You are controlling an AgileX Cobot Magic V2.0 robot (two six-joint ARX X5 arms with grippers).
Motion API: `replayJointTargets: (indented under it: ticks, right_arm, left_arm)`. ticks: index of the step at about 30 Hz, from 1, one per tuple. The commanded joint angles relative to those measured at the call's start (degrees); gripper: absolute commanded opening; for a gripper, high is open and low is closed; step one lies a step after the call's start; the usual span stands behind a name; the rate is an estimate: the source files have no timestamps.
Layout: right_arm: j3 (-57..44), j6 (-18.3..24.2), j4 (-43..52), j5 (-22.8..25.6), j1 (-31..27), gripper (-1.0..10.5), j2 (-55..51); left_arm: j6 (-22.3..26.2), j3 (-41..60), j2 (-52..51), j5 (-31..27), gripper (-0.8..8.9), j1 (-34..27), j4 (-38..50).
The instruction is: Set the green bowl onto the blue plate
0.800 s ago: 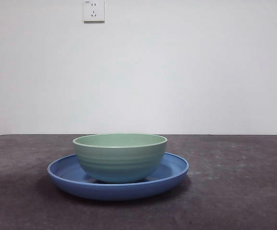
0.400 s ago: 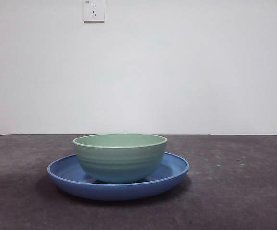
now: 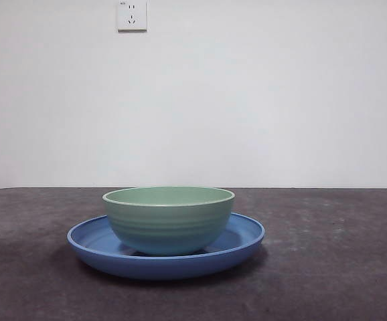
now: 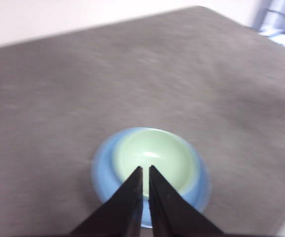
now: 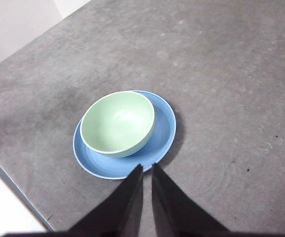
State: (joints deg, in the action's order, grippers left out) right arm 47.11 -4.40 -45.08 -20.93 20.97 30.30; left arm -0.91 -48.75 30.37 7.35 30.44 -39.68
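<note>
The green bowl (image 3: 169,219) stands upright on the blue plate (image 3: 244,239) in the middle of the table, a little toward one side of the plate. Both show in the left wrist view, bowl (image 4: 152,155) and plate (image 4: 99,170), and in the right wrist view, bowl (image 5: 117,123) and plate (image 5: 162,129). My left gripper (image 4: 145,169) is shut and empty, high above the bowl. My right gripper (image 5: 147,168) is shut and empty, high above the table beside the plate. Neither gripper shows in the front view.
The grey table (image 3: 327,267) stretches around the plate. A white wall with a socket (image 3: 131,15) stands behind it. The table's edge (image 5: 14,185) runs near the plate in the right wrist view.
</note>
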Motion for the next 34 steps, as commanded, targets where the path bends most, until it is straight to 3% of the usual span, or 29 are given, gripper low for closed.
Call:
replayJointTargets:
  ticks: [1,10,16,21,25,34]
  right_arm:
    - [0.46,-0.02,0.52,-0.04,0.33,0.3,0.22]
    - [0.46,-0.02,0.52,-0.04,0.33,0.3,0.22]
    - [0.46,-0.02,0.52,-0.04,0.33,0.3,0.22]
    - [0.46,-0.02,0.52,-0.04,0.33,0.3,0.22]
    - [0.46,-0.02,0.52,-0.04,0.33,0.3,0.22]
    - [0.46,-0.02,0.52,-0.04,0.33,0.3,0.22]
  left_arm:
    - [5.49,3.74,-1.7,-0.31,0.2,-7.32,2.6]
    - [7.39,25.31,-15.17,-0.37,0.2,-23.93,19.19]
    - [3.5,37.44,-23.43,-0.39,0.19,-30.71,25.79]
    - [-0.33,42.64,-27.08,-1.11,0.2,-33.79,26.08]
    - [-2.97,44.72,-28.41,-5.68,0.2,-34.03,26.12]
    - [-2.64,46.77,-30.21,-6.36,0.2,-33.88,26.1]
